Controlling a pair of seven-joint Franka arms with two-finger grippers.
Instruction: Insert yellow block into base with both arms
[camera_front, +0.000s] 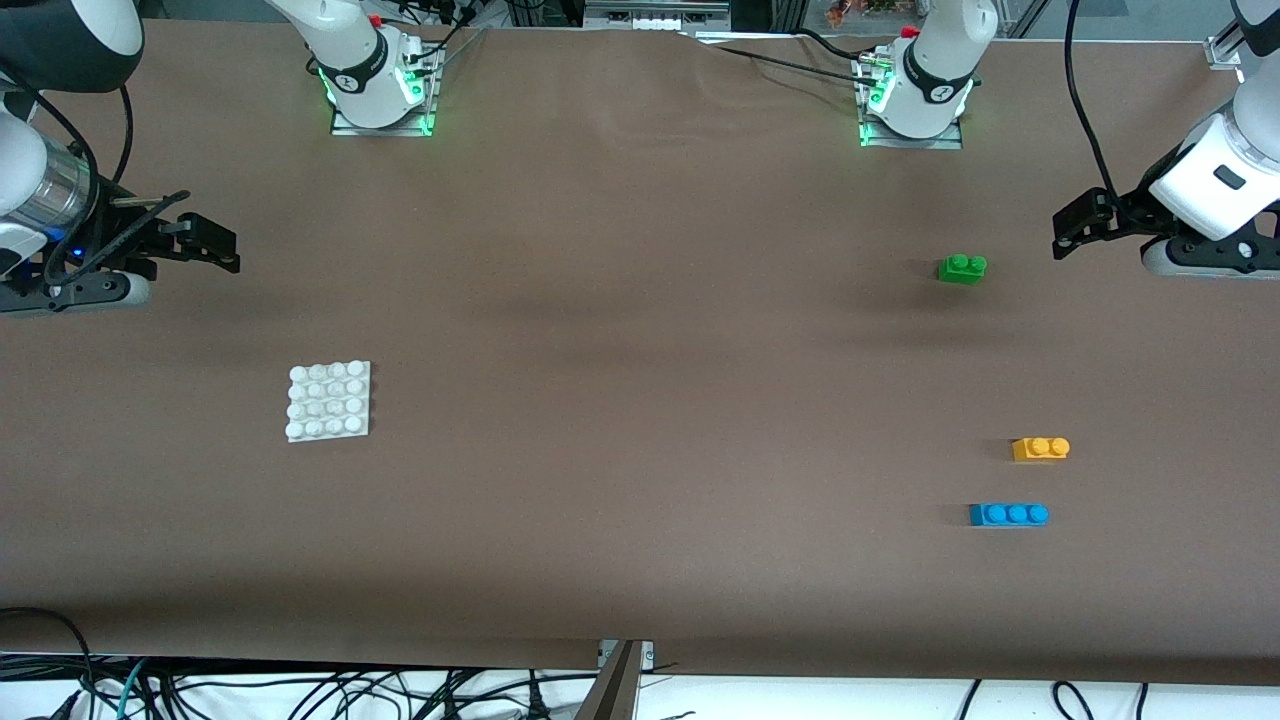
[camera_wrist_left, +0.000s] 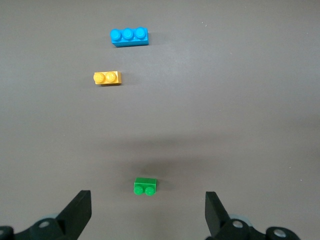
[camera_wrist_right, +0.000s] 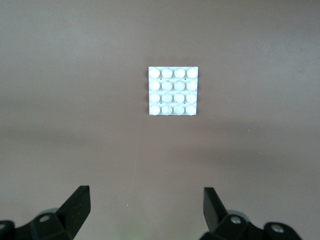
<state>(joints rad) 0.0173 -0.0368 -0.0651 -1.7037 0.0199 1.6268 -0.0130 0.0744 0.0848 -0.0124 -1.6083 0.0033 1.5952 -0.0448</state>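
The yellow block lies on the brown table toward the left arm's end, studs up. The white base lies flat toward the right arm's end. My left gripper hangs open and empty at the left arm's end of the table, beside the green brick and well apart from the yellow block. My right gripper hangs open and empty at the right arm's end, with the base some way off from it.
A blue three-stud brick lies just nearer the front camera than the yellow block. The table's front edge runs along the bottom, with cables below it.
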